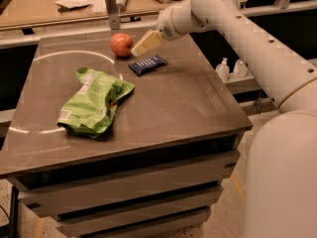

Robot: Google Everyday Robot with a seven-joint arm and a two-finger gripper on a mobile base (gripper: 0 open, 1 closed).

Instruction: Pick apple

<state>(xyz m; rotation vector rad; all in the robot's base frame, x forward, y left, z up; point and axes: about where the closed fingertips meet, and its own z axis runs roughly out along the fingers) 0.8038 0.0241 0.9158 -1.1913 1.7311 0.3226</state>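
The apple (121,44) is a small round red-orange fruit resting on the far part of the brown table (188,103). My gripper (141,45) hangs at the end of the white arm that reaches in from the upper right. It sits just to the right of the apple, very close to it, and above the dark blue snack bar wrapper (147,64).
A crumpled green bag (95,102) lies left of centre on the table. A metal post (111,6) stands at the table's far edge behind the apple. A cluttered bench (74,4) lies beyond. Two small white bottles (230,69) stand on a lower shelf to the right.
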